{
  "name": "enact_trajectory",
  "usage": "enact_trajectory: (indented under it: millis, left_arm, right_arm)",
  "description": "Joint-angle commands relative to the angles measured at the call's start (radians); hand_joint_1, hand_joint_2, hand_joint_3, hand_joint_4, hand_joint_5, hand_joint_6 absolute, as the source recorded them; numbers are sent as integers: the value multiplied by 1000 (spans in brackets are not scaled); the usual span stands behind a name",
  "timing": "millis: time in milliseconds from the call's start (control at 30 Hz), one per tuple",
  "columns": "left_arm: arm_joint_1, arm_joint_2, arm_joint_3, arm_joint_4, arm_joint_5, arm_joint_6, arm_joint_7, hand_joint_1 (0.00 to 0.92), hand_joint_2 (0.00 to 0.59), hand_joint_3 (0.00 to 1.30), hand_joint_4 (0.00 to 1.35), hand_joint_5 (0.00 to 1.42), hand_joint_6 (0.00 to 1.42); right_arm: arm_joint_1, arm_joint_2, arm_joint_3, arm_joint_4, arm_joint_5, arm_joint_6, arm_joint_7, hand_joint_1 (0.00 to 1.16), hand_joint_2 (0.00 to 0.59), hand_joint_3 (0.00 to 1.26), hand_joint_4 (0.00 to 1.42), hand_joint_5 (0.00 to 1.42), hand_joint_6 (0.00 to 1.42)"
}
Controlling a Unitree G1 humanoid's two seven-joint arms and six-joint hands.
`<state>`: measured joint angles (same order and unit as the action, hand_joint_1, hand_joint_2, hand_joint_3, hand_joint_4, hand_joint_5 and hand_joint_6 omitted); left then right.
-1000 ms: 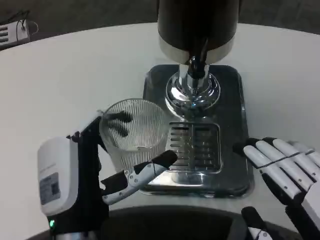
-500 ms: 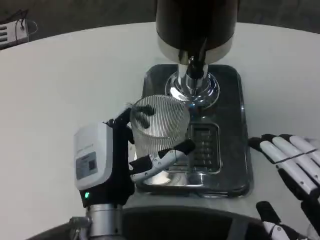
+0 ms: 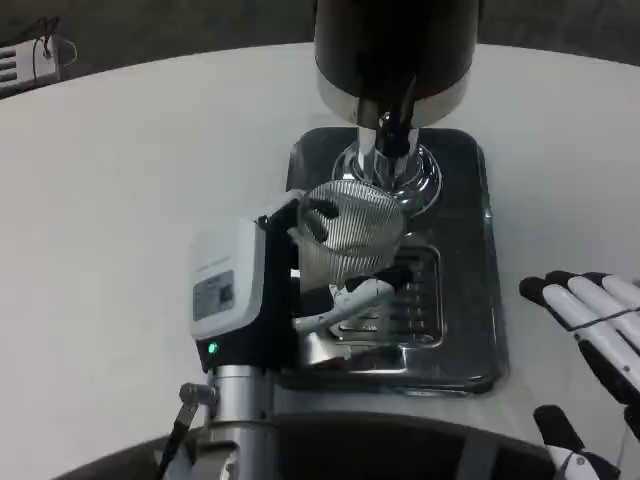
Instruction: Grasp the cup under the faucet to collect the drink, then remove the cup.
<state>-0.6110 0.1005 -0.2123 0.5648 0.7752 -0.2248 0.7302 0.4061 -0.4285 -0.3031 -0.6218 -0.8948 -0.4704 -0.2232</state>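
Observation:
A clear ribbed cup (image 3: pixel 352 232) is held by my left hand (image 3: pixel 262 290), with fingers wrapped around its side. The cup stands over the drip grate (image 3: pixel 405 300) of the steel tray (image 3: pixel 470 190), just in front of and slightly left of the faucet (image 3: pixel 392 128) of the dark dispenser (image 3: pixel 395 50). I see no drink in the cup. My right hand (image 3: pixel 605 340) hovers open over the table at the tray's right, fingers spread, holding nothing.
The dispenser's chrome base (image 3: pixel 395 175) stands right behind the cup. White table (image 3: pixel 120 180) spreads to the left and right of the tray. A small grey object with a cable (image 3: pixel 25 60) lies at the far left edge.
My left hand has carried the cup right and away from me, from the tray's left edge onto the grate near the faucet. My right hand has drifted right.

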Motion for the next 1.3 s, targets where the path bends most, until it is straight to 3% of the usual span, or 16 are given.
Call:
enact_trajectory:
  millis: [33,367,533,600,700,767,900,1167,1300]
  left_arm:
    - [-41,-2,-22,34,-20,-30,39,770,0,1034,978,1040,1238]
    - [-88,-13,-66,117,-35,-24,56,751,0,1006,972,1052,1238]
    - [-88,-11,-80,118,-41,-13,43,659,0,917,828,1017,1216]
    - [-84,-7,-85,111,-44,-15,31,567,0,792,671,969,1161]
    - [-74,2,-91,96,-55,-28,4,262,36,534,383,780,925]
    - [-64,9,-92,86,-74,-47,-20,178,32,387,256,613,767]
    - [-43,21,-90,56,-85,-59,-42,99,26,199,70,449,551]
    - [-21,22,-90,10,-74,-40,-40,2,0,141,2,374,344]
    - [30,26,-71,-66,-90,-47,-38,0,0,119,0,354,303]
  right_arm:
    - [27,16,-12,-23,11,-14,-9,254,517,146,142,172,224]
    - [48,29,-37,-43,20,-20,-7,255,517,146,142,173,232]
    - [58,37,-47,-49,27,-29,-4,256,517,146,142,173,234]
    - [60,39,-48,-50,29,-31,-3,256,517,146,142,173,234]
    - [59,41,-49,-49,31,-35,-2,256,517,146,142,173,234]
    - [58,41,-48,-48,33,-37,-2,256,517,146,142,173,234]
    - [61,39,-51,-42,42,-45,-4,250,522,146,142,181,235]
    - [57,39,-62,-36,56,-54,-5,239,517,146,142,184,235]
    - [63,42,-68,-35,62,-62,-8,234,516,146,142,184,241]
